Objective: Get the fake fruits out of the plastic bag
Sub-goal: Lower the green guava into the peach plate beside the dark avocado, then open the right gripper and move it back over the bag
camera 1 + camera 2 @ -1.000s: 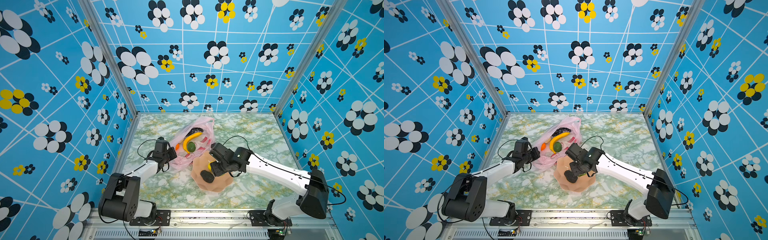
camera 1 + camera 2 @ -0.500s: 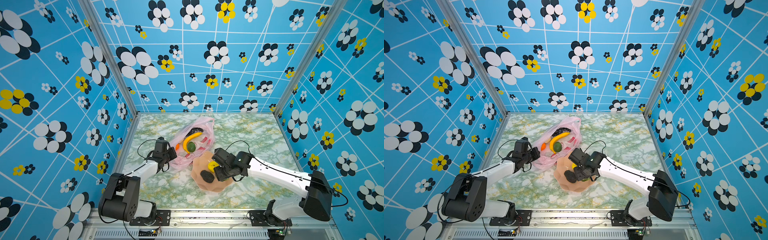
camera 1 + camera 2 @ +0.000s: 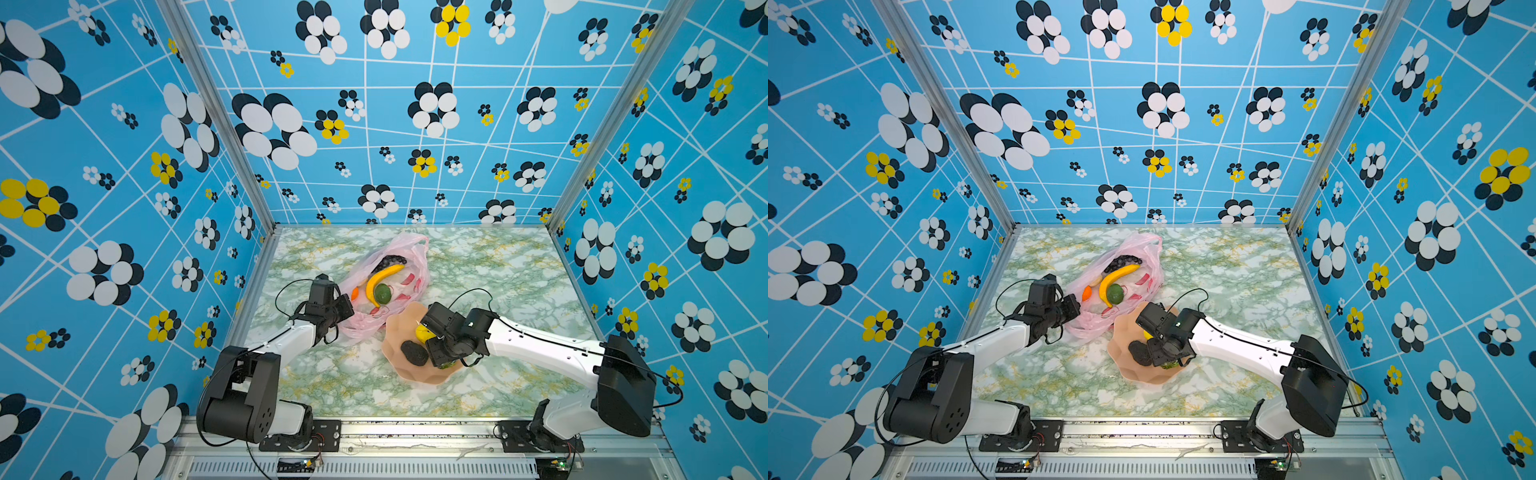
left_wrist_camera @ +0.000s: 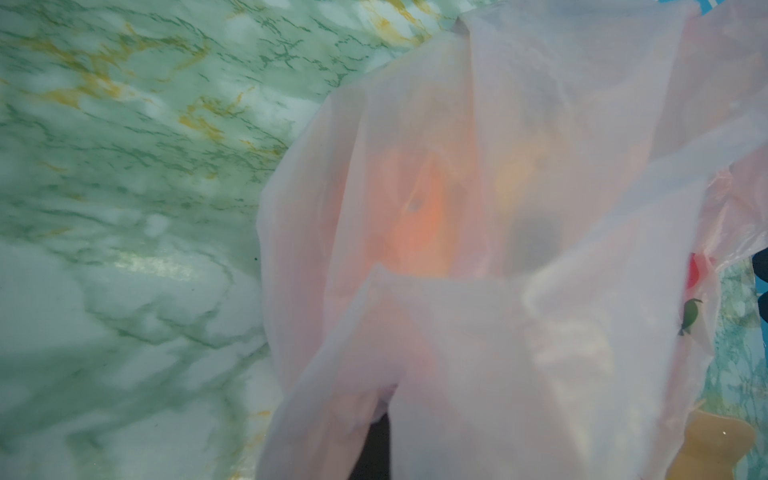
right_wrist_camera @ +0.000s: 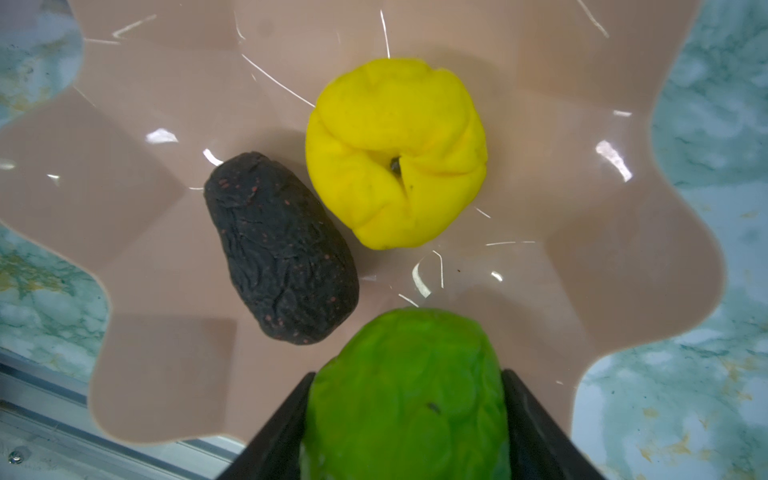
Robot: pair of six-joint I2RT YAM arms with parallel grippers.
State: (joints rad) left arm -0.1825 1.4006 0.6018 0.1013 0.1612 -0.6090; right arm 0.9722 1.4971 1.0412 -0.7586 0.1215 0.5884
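Left end effector [image 3: 345, 310] pinched shut on near edge of plastic bag [image 3: 405, 245], which lies open on desk [image 3: 498, 270]. Inside bag: small orange [image 3: 354, 293], banana [image 3: 384, 276], grape bunch [image 3: 390, 262], round green fruit [image 3: 382, 293]. Scalloped bowl [image 5: 158, 365] just beside bag holds avocado [image 5: 282, 249] and yellow ribbed fruit [image 5: 395, 153]. Right end effector [image 5: 407, 374] grips second green fruit [image 5: 407, 424] over bowl.

Bowl [image 5: 582, 208] centre crowded (avocado [image 5: 282, 249], yellow fruit [image 5: 397, 153]); rim free.

One plastic bag [image 3: 365, 326], one bowl [image 3: 417, 374], one banana [image 3: 384, 276], one grape bunch [image 3: 390, 262], one orange [image 3: 354, 293], one avocado [image 3: 413, 353], one yellow ribbed fruit [image 3: 423, 333], two green ones: far green fruit [image 3: 382, 293], near green fruit [image 5: 409, 395]
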